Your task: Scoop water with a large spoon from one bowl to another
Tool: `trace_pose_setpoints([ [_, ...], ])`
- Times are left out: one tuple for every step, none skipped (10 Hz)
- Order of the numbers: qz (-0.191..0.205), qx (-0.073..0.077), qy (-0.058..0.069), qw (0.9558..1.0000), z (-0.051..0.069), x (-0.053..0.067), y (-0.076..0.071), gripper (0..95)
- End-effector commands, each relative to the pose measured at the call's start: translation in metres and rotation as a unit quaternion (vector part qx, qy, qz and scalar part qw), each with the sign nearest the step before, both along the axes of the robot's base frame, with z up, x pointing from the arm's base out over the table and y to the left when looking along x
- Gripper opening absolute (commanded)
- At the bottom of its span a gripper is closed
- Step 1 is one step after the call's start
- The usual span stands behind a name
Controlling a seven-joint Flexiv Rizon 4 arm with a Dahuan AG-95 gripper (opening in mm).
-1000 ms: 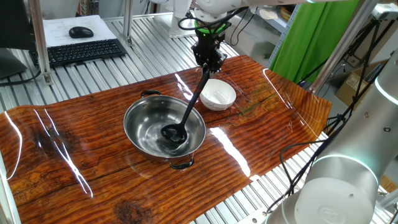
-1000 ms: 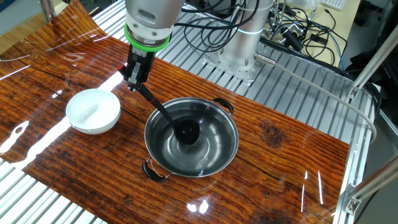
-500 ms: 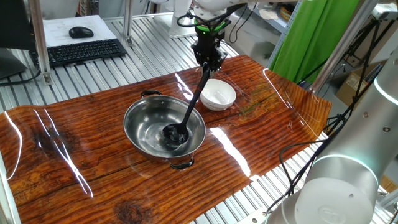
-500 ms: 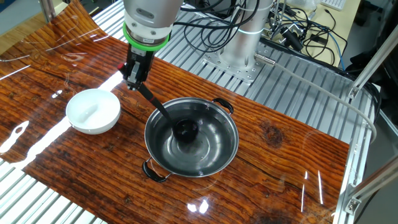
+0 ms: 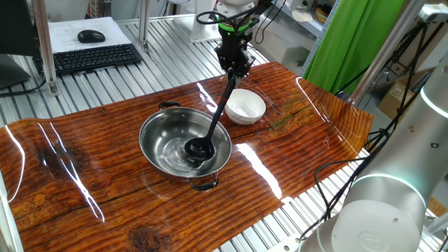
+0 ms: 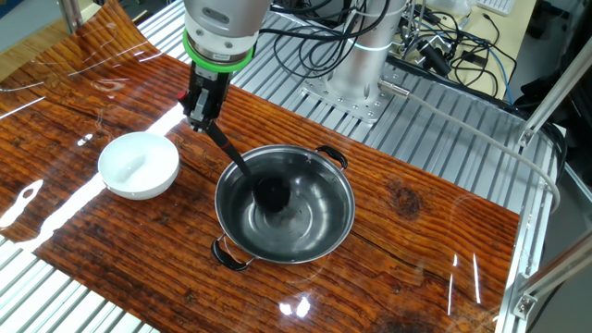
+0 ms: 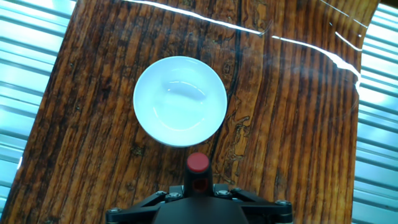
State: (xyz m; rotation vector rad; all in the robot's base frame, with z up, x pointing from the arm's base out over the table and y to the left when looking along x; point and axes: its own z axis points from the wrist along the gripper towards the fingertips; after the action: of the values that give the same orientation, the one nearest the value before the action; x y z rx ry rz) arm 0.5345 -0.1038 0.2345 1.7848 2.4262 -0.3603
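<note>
The gripper (image 5: 234, 66) hangs over the far part of the bench (image 5: 105, 175), between the steel bowl and the white bowl, and its jaws are closed on the top of the large spoon's handle. In one fixed view the large spoon (image 5: 213, 119) slants down and to the left from the jaws, its round scoop low inside the steel bowl (image 5: 157, 143). The other fixed view shows the same from the opposite side: the gripper (image 6: 202, 118) at the upper left, the large spoon (image 6: 242, 166) reaching down to the right, its scoop over the middle of the steel bowl (image 6: 319, 222).

Whether the scoop touches the bowl's floor cannot be told, as the black scoop merges with its dark reflection in the metal. The water (image 5: 171, 150) shows only as a faint shine on the bowl's bottom, and its level is hard to read. What the scoop holds cannot be seen.

The white bowl (image 5: 245, 107) stands just to the right of the steel one, apart from it; in the other fixed view the white bowl (image 6: 139, 165) lies to the left. In the hand view the white bowl (image 7: 180, 101) sits whole at the centre, with a faint gleam inside. The gripper (image 7: 198, 186) is cut off by the lower edge there, showing only a dark body and the red end of the spoon's handle, and the steel bowl is out of sight.
</note>
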Motion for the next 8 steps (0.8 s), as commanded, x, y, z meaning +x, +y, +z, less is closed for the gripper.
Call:
trace_pose_setpoints([
  [-0.002, 0.003, -0.002, 1.0000, 0.0004, -0.0005, -0.0002, 0.0],
  [-0.003, 0.002, -0.003, 1.0000, 0.0003, -0.0005, -0.0001, 0.0],
  [-0.003, 0.003, -0.005, 1.0000, 0.0002, -0.0007, 0.0001, 0.0],
  [-0.003, 0.003, -0.006, 1.0000, 0.0000, -0.0009, 0.0004, 0.0],
  [0.001, 0.002, -0.006, 1.0000, -0.0005, -0.0014, 0.0009, 0.0],
  [0.001, 0.002, -0.009, 1.0000, -0.0021, -0.0022, 0.0018, 0.0],
  [0.001, 0.002, -0.009, 1.0000, -0.0032, -0.0030, 0.0025, 0.0],
  [0.002, 0.001, -0.010, 0.9999, -0.0043, -0.0038, 0.0031, 0.0],
])
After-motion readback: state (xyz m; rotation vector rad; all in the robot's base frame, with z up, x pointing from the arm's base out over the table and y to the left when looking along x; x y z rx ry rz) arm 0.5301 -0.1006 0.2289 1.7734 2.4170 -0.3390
